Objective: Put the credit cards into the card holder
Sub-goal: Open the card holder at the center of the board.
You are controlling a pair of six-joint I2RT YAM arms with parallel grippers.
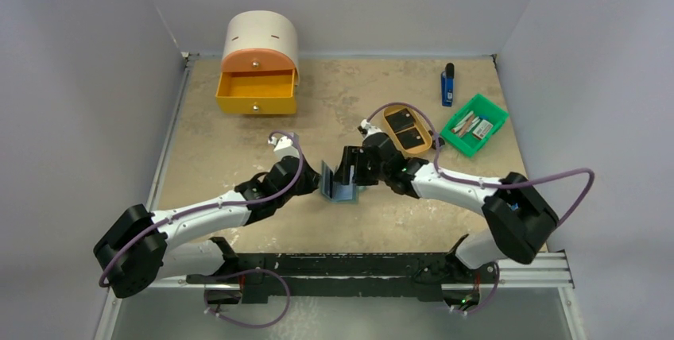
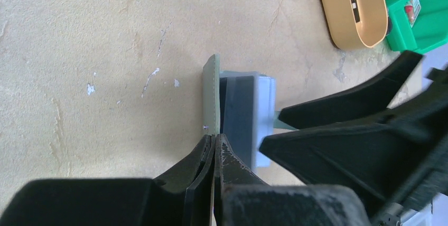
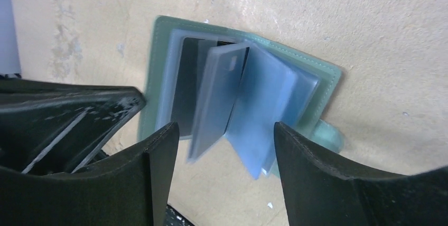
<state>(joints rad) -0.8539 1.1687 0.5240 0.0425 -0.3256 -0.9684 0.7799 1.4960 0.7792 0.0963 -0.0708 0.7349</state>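
The grey-green card holder (image 1: 339, 185) lies open at the table's middle, its pale blue sleeves (image 3: 264, 104) fanned out. My left gripper (image 2: 215, 137) is shut on the edge of its green cover flap (image 2: 212, 96) and holds that flap upright. A dark credit card (image 3: 186, 86) sits in an inner pocket, and another shows through a raised sleeve (image 3: 217, 99). My right gripper (image 3: 224, 136) stands open just over the sleeves, its fingers on either side of them, pinching nothing. Two more black credit cards (image 1: 404, 129) lie in the tan oval tray (image 1: 389, 135).
A bright green bin (image 1: 474, 124) with small items stands right of the tray. A blue lighter-like stick (image 1: 447, 86) lies at the back right. An orange drawer box (image 1: 258, 78) with its drawer pulled out stands at the back left. Both arms meet over the card holder.
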